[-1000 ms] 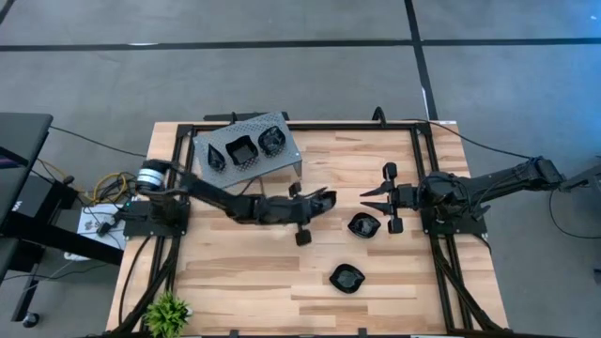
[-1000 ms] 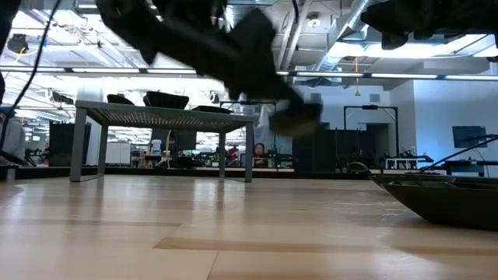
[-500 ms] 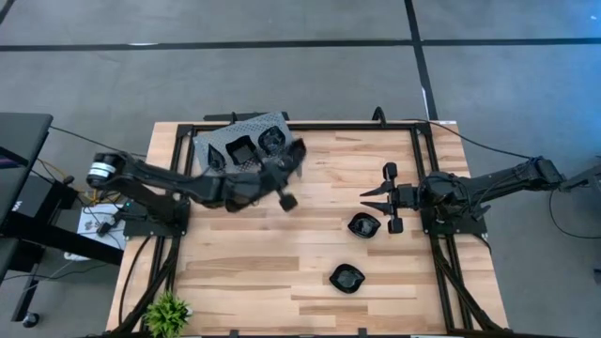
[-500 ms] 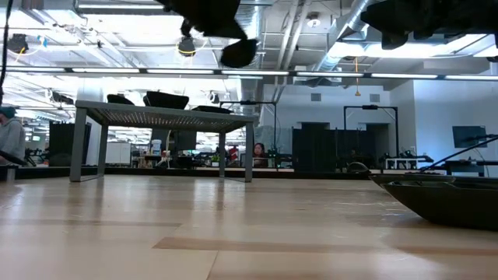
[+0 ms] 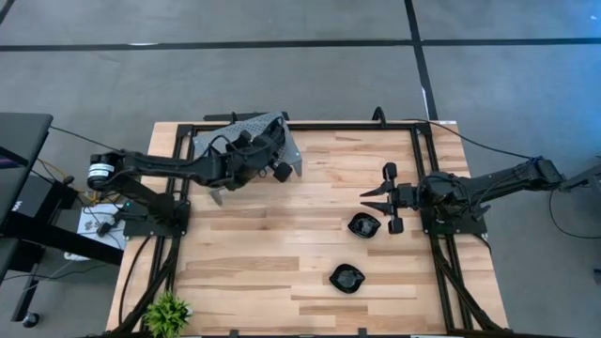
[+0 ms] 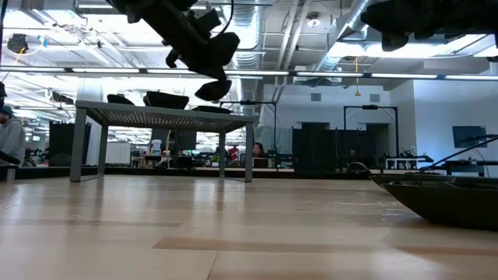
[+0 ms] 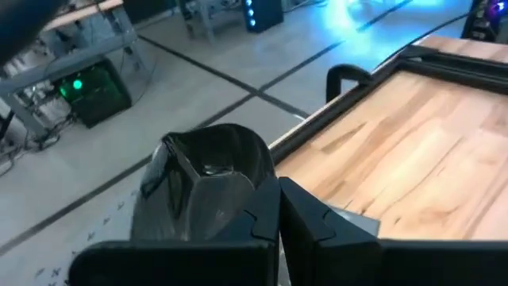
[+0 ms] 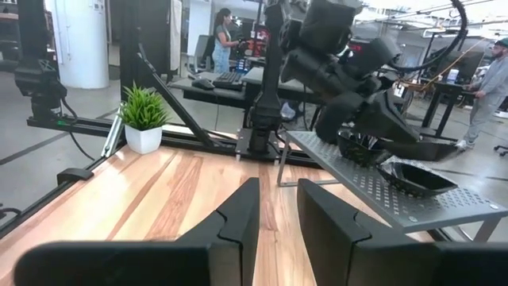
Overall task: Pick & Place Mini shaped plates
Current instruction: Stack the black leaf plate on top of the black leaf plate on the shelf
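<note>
Glossy black plates (image 5: 363, 225); pale striped wood table (image 5: 282, 253); grey stand (image 8: 397, 195) dotted with holes; green plant (image 8: 144, 109) in a white pot; dark arms (image 5: 169, 167); floor (image 5: 282, 66) grey, perhaps concrete.

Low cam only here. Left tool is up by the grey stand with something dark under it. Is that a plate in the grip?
Observer: Yes. The left wrist view shows the left tool shut on the rim of a glossy black plate.
Operator: I see one dish edge at far right. Any more loose ones?
Observer: Two on the table in the high view: one plate just beside the right tool, a second plate farther from the stand.
Operator: Right tool holding anything?
Observer: No. Its own wrist view shows it open, with bare wood between the fingers.
</note>
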